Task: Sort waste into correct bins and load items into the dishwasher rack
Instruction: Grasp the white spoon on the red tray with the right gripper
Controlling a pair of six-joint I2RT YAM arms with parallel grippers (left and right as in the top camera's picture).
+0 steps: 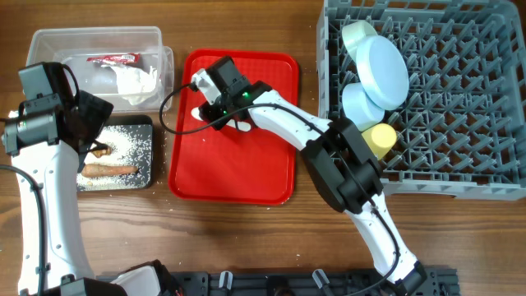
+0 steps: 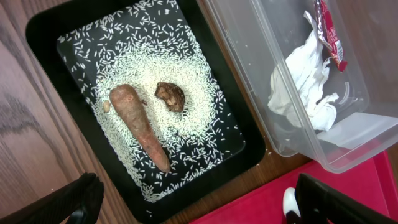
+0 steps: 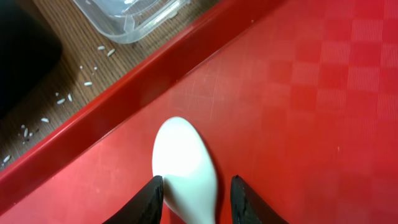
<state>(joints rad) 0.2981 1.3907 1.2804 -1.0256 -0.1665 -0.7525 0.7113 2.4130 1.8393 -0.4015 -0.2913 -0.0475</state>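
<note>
A white spoon (image 3: 183, 162) lies on the flat red tray (image 1: 246, 164). My right gripper (image 3: 196, 182) is open and straddles the spoon's bowl: the left finger touches it and the right finger stands off by a small gap. In the overhead view this gripper (image 1: 218, 111) is at the tray's upper left. My left gripper (image 2: 196, 199) is open and empty above the black tray (image 2: 50, 37), which holds white crumbs (image 2: 186, 68), the brown stick (image 2: 140, 121) and the brown lump (image 2: 170, 96). The clear tub (image 1: 49, 41) holds the napkin (image 2: 305, 81) and the wrapper (image 2: 329, 34).
The grey rack (image 1: 460, 123) at right holds the pale blue plate (image 1: 385, 70), two bowls (image 1: 362, 103) (image 1: 359, 34) and the yellow cup (image 1: 380, 140). A few crumbs lie on the wood beside the red tray's rim (image 3: 62, 99).
</note>
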